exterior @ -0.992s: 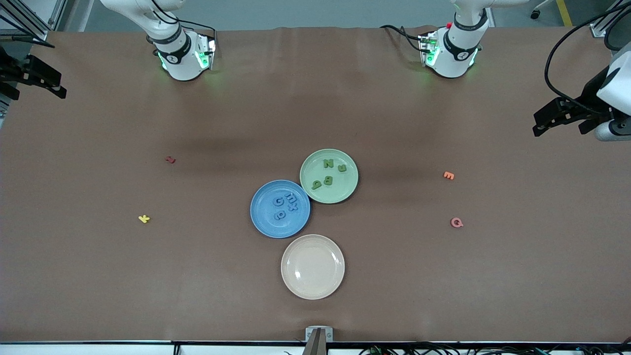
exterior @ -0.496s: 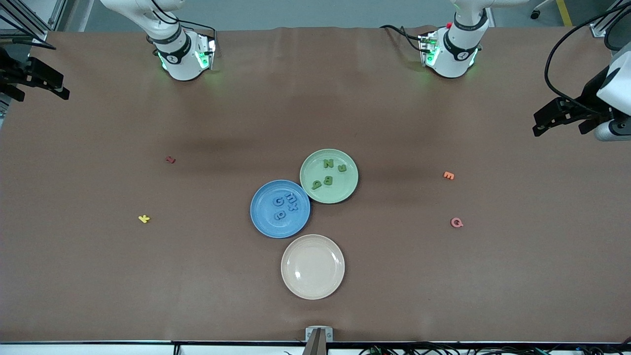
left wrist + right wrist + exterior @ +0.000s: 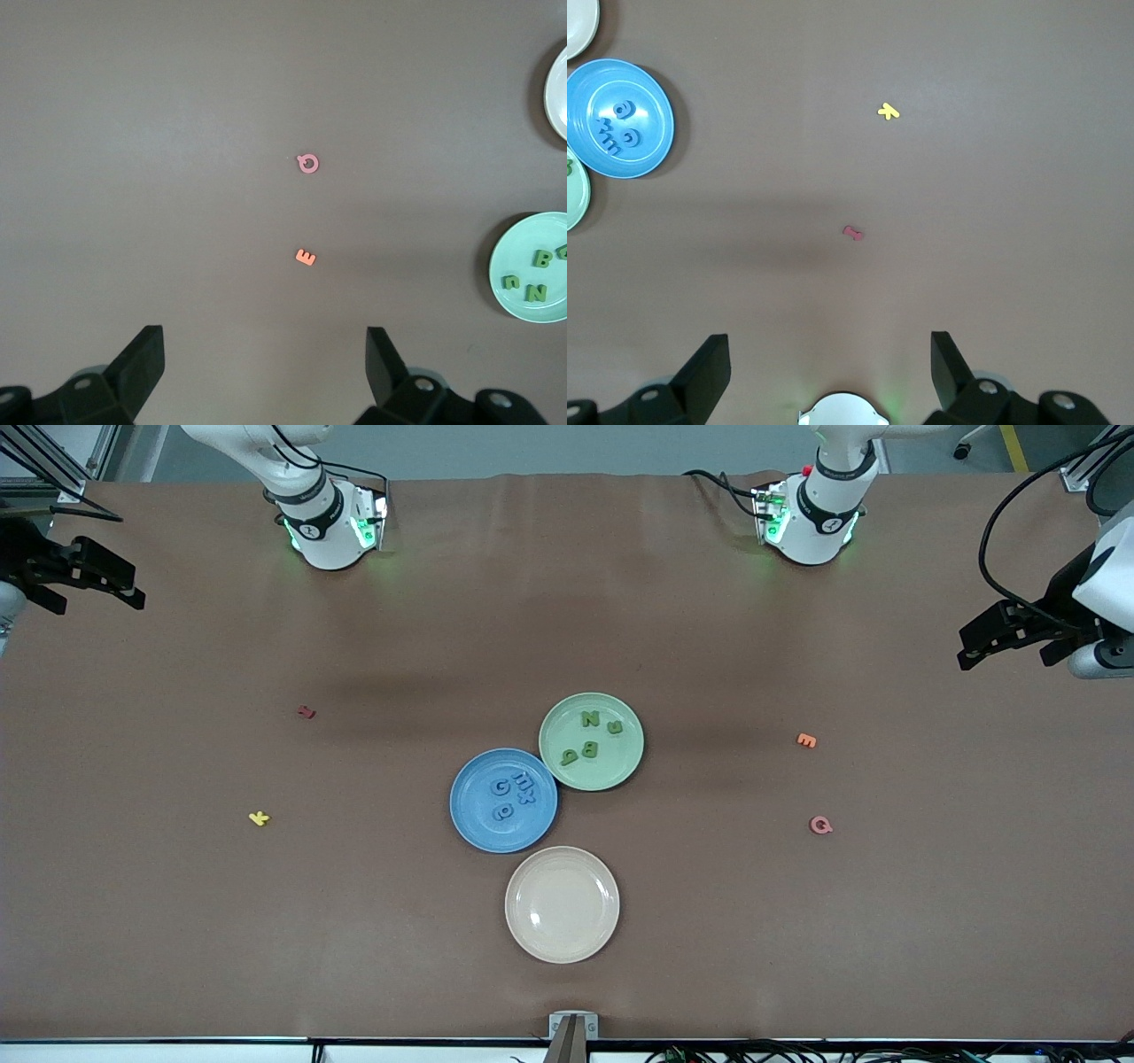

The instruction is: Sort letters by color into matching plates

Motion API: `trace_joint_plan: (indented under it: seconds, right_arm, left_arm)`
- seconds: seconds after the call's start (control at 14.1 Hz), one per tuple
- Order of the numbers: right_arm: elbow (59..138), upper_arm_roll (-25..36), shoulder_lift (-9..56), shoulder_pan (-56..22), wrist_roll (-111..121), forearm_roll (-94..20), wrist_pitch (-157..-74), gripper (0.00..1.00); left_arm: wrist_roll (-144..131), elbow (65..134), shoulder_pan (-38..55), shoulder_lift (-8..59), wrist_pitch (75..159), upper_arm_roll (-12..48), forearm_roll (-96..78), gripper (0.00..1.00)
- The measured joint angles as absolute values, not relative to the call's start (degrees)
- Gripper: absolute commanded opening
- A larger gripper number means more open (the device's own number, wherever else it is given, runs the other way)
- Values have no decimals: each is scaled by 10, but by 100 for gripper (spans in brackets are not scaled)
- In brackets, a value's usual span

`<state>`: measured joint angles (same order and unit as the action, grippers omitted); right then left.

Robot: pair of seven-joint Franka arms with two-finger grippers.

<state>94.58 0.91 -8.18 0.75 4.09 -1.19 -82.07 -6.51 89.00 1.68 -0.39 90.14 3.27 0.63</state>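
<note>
Three plates sit together mid-table: a blue plate (image 3: 483, 825) with several blue letters (image 3: 512, 794) in it, a pale green plate (image 3: 617, 766) with several green letters (image 3: 589, 736), and a bare cream plate (image 3: 562, 904) nearest the camera. Toward the right arm's end lie a red letter (image 3: 306, 711) and a yellow letter (image 3: 258, 818). Toward the left arm's end lie an orange letter (image 3: 805, 740) and a pink letter (image 3: 821, 825). My right gripper (image 3: 93, 600) hangs open and empty over its table end. My left gripper (image 3: 1007, 657) waits open and empty over the other end.
The brown table cover spreads wide around the plates. Both arm bases (image 3: 330, 527) (image 3: 811, 518) stand along the table's farthest edge. A small metal bracket (image 3: 572, 1027) sits at the edge nearest the camera. The right wrist view shows the right arm's own base (image 3: 843, 409).
The right gripper has drifted a little inward from its table end, toward the plates. The left gripper, the plates and the letters have stayed put.
</note>
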Motion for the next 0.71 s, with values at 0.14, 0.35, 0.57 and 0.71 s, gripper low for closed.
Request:
trace_joint_plan:
  seconds: [0.14, 0.35, 0.57, 0.71]
  right_arm:
    - [947, 9, -82, 8, 41, -12, -822, 100]
    - [947, 9, -82, 9, 41, -12, -823, 100]
    - [948, 9, -82, 9, 41, -12, -823, 100]
    - [950, 9, -82, 10, 41, -12, -823, 100]
  left_arm:
    - [-65, 890, 17, -4, 901, 33, 6, 100]
    - [-65, 890, 17, -4, 901, 33, 6, 100]
    - [-65, 890, 17, -4, 901, 33, 6, 100]
    - [-65, 890, 17, -4, 901, 33, 6, 100]
